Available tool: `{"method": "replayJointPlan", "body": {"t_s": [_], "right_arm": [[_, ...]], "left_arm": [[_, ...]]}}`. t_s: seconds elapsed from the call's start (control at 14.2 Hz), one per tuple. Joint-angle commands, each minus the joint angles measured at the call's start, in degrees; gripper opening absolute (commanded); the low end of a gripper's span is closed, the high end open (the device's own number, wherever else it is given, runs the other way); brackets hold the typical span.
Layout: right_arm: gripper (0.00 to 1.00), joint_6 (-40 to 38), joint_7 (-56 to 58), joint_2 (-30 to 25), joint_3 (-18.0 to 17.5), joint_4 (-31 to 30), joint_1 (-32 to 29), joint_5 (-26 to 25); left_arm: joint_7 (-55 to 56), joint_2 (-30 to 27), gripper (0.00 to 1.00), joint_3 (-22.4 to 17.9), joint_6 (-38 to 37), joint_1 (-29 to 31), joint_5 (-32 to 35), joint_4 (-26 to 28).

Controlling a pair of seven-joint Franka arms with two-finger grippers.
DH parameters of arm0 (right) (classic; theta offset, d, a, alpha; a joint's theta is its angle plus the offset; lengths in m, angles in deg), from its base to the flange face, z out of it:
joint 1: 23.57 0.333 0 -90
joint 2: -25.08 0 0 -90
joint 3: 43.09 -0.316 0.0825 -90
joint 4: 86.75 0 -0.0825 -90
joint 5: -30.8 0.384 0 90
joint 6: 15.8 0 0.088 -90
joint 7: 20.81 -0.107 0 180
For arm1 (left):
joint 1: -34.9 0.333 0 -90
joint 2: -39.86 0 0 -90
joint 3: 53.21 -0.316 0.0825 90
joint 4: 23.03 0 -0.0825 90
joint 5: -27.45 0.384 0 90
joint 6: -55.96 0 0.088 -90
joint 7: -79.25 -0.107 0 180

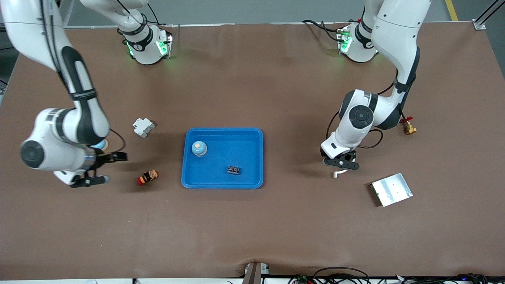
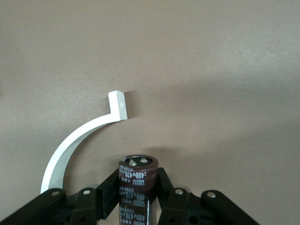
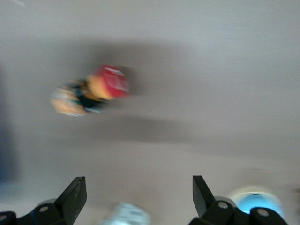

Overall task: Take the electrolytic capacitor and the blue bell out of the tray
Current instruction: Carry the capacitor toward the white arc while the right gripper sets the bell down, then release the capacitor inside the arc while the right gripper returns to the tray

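- Brown table [image 1: 252, 228] carries a blue tray [image 1: 252, 136] holding the bell [image 1: 199, 148].
- Left gripper [image 2: 138, 187] clenches the capacitor [image 2: 136, 180] (lower body hidden) over a white curved strip [image 2: 70, 145].
- Right gripper [image 3: 138, 194], jaws spread, hangs over a blurred red-capped part [image 3: 91, 91].

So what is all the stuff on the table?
tray: 1, blue, mid-table
bell: 1, blue with orange top, in tray
black block: 1, in tray
white clip: 1, toward right arm's end
red button: 1, red and orange, beside tray
metal plate: 1, silver, toward left arm's end
brass valve: 1
white curved strip: 1
capacitor: 1, brown, in left gripper
left gripper: shut
right gripper: open
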Motion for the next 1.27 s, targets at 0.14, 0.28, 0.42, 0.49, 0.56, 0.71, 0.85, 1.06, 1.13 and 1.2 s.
{"method": "replayJointPlan", "body": {"t_s": [0.14, 0.28, 0.42, 0.49, 0.56, 0.71, 0.85, 1.06, 1.13, 1.2], "right_arm": [[1.0, 0.3, -27.4, 0.4, -1.6, 2.8, 10.0, 2.5], [1.0, 2.3, -38.4, 0.4, -1.6, 2.8, 13.8, 2.6], [1.0, 5.9, -49.6, 0.8, -1.8, 2.3, 17.2, 2.7], [1.0, 7.7, -53.1, 1.1, -1.8, 1.7, 18.2, 2.7], [1.0, 8.7, -54.4, 1.2, -1.8, 1.0, 19.0, 2.6], [1.0, 10.2, -54.6, 1.4, -1.8, -1.7, 19.3, 2.8], [1.0, 13.6, -59.9, 1.4, -1.8, -4.0, 20.9, 3.4], [1.0, 16.5, -64.1, 2.5, -1.8, -4.8, 22.6, 3.4], [1.0, 17.0, -64.2, 2.8, -2.1, -5.4, 22.5, 3.5], [1.0, 17.2, -64.2, 2.8, -2.8, -5.8, 22.3, 3.6]], "left_arm": [[-0.2, 0.9, 0.0, 0.3, 2.8, 1.3, 1.1, 1.9], [0.1, 1.2, 0.0, 0.3, 2.8, 1.4, 1.1, 2.0], [0.7, 1.6, 0.0, 0.3, 2.6, 1.5, 1.0, 1.6], [0.2, 1.7, 0.18, 0.3, 2.2, 2.2, 1.0, 1.0], [0.7, 1.6, 0.99, 0.4, 1.9, 2.5, 1.1, 0.9], [2.9, 1.7, 1.0, 0.4, 1.9, 1.9, 1.0, 0.7], [7.0, 1.6, 1.0, 0.5, 1.9, 1.7, 1.0, 0.6], [12.0, 0.2, 1.0, 0.6, -2.6, 1.7, 1.0, -1.9], [14.3, 0.0, 1.0, 0.7, -6.4, 1.5, 1.0, -4.2], [16.6, 0.0, 1.0, 1.0, -10.0, 1.1, 1.0, -6.5]]}}
